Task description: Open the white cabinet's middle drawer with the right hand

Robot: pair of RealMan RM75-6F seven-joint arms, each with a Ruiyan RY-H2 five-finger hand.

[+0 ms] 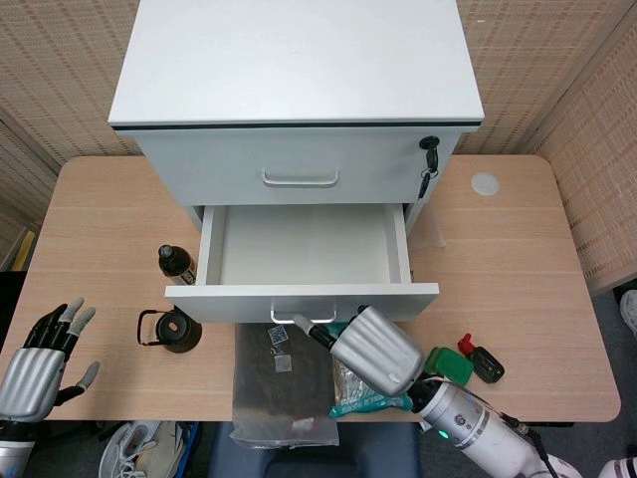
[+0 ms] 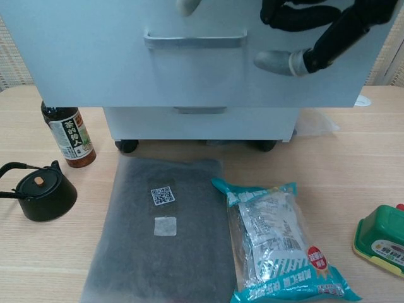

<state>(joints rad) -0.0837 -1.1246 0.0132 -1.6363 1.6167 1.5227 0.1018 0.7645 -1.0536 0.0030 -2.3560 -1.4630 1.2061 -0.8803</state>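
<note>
The white cabinet (image 1: pixel 299 60) stands at the back of the table. Its middle drawer (image 1: pixel 304 249) is pulled far out and its inside is bare; the drawer front (image 2: pixel 95 63) fills the top of the chest view. My right hand (image 1: pixel 373 349) is just below the front, with one finger reaching to the drawer handle (image 1: pixel 284 319). In the chest view that fingertip (image 2: pixel 187 5) shows just above the handle (image 2: pixel 194 39), while the other fingers (image 2: pixel 297 12) are curled at the upper right. My left hand (image 1: pixel 40 363) hangs open off the table's left front corner.
A tea bottle (image 2: pixel 69 136) and a black kettle (image 2: pixel 41 192) stand left of the drawer. A grey bag (image 2: pixel 164 233) and a snack packet (image 2: pixel 278 243) lie in front of the cabinet. A green box (image 2: pixel 380 238) sits at the right. Keys (image 1: pixel 429 159) hang from the top drawer's lock.
</note>
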